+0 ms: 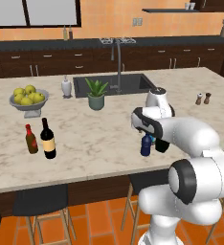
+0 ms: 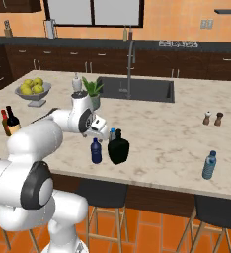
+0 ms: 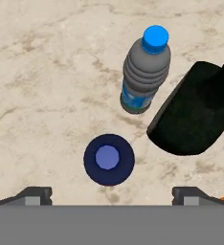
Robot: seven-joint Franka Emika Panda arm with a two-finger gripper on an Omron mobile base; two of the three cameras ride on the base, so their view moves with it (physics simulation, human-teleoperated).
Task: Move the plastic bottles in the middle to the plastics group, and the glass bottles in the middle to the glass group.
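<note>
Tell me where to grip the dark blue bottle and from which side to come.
Grip the dark blue bottle around its upper body, coming straight down. It stands upright below the open pincer. The water bottle and dark glass bottle crowd one side.

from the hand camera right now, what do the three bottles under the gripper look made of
Dark blue bottle: opaque, smooth, probably plastic; seen from above, matte cap. Ribbed water bottle: translucent grey body with ridges, bright blue cap and label band, looks like thin plastic. Green-black bottle: uniform near-black, wide body, no label; could be dark glass, though no shine confirms it.
</note>
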